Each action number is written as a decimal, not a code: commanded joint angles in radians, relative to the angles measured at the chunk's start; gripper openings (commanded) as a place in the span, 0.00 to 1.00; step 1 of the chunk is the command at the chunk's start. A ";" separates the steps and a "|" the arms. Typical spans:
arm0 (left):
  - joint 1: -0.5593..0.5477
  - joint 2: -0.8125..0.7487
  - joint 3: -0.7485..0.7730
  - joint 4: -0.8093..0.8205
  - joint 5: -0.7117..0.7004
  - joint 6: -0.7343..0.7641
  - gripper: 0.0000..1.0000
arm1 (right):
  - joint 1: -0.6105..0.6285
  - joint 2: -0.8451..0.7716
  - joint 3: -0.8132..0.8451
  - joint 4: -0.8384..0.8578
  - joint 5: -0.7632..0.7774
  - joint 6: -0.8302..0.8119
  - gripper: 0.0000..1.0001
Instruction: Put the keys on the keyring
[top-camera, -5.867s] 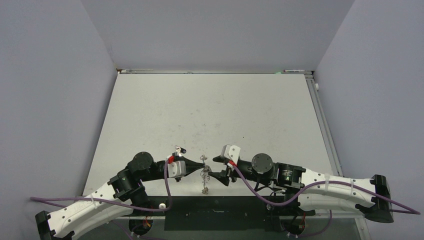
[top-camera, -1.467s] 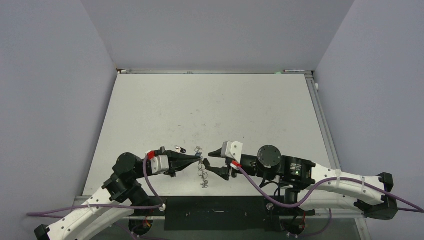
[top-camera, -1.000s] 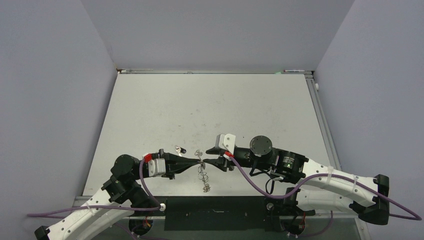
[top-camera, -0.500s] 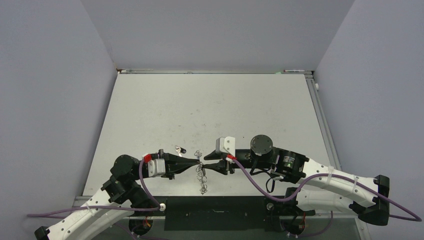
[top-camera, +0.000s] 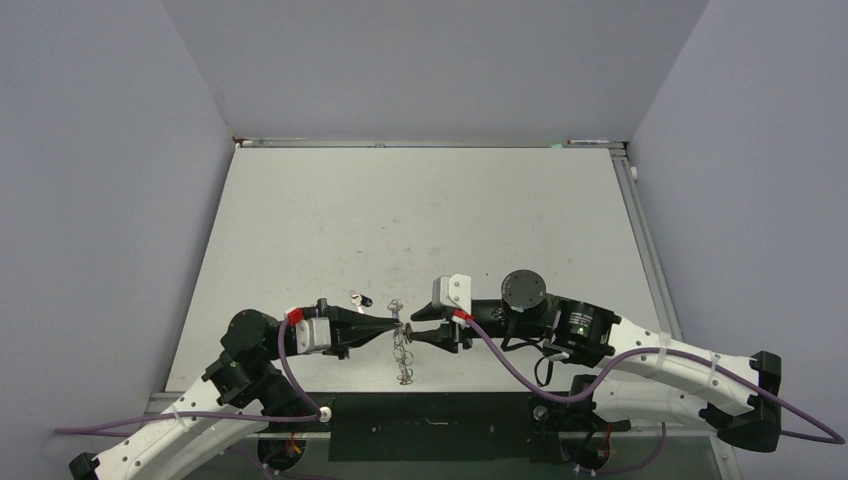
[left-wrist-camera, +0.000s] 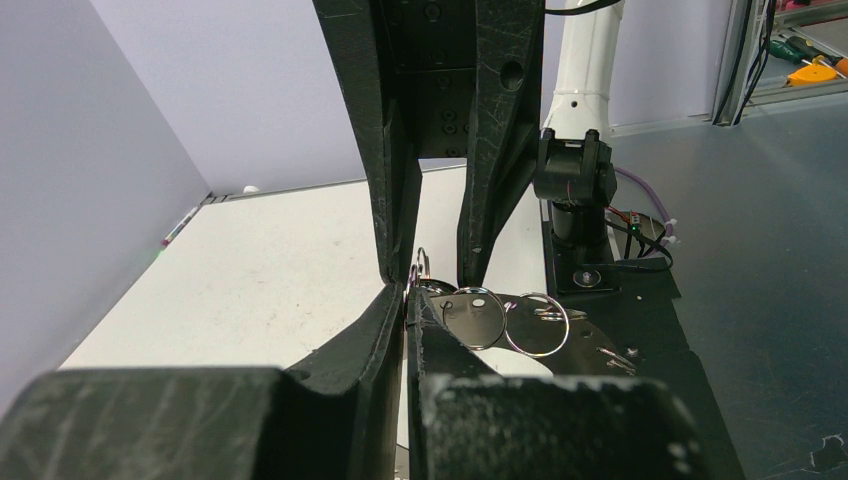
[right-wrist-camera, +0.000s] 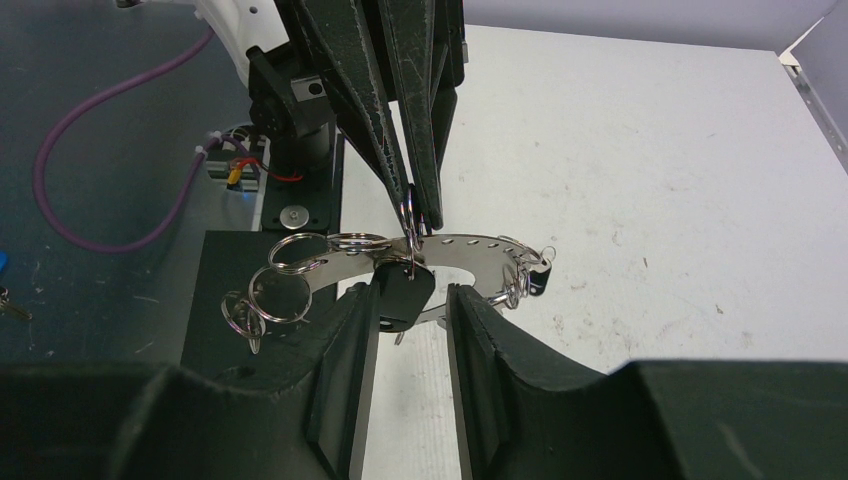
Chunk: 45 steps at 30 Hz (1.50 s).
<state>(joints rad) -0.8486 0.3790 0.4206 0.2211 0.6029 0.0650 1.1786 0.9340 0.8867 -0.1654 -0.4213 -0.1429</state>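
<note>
2 grippers meet tip to tip by the near edge of the table (top-camera: 420, 220) in the top view: the left gripper (top-camera: 392, 325) and the right gripper (top-camera: 420, 336). The keyring (top-camera: 404, 358) is between and just below them, apparently held up on edge. 1 loose key (top-camera: 360, 299) lies on the table just behind the left gripper, not yet on the ring.

From the left wrist, that gripper's own jaws are pressed together on a small wire loop (left-wrist-camera: 421, 266) at the keyring's rim. The right gripper's fingers (left-wrist-camera: 490, 150) reach in from above and stand apart on either side of the loop. The whole ring seems to hang from this 1 thin pinch, so a tug or twist from the other arm could pull the loop free and drop the ring (all of it sits over the white table, short of the black base plate (left-wrist-camera: 640, 330)).

From the right wrist, the right gripper's jaws are parted around a black key head (right-wrist-camera: 405, 295) that dangles under the ring. I cannot tell whether either pad touches it. Closing off-centre would likely swing the key aside or shift the ring in the left grip. The 2 sets of fingertips are also very close, so a misjudged approach risks them knocking together.
</note>
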 joint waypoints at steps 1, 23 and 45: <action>0.006 -0.006 0.018 0.048 -0.009 0.008 0.00 | -0.005 -0.001 0.031 0.072 -0.021 0.009 0.32; 0.006 -0.003 0.017 0.046 -0.003 0.009 0.00 | -0.005 0.006 0.044 0.101 -0.013 0.010 0.23; 0.006 -0.019 0.008 0.056 -0.020 0.009 0.00 | -0.008 -0.047 -0.016 0.110 0.036 0.025 0.05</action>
<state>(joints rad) -0.8478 0.3794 0.4206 0.2211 0.5995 0.0669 1.1778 0.9371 0.8852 -0.1123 -0.4171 -0.1352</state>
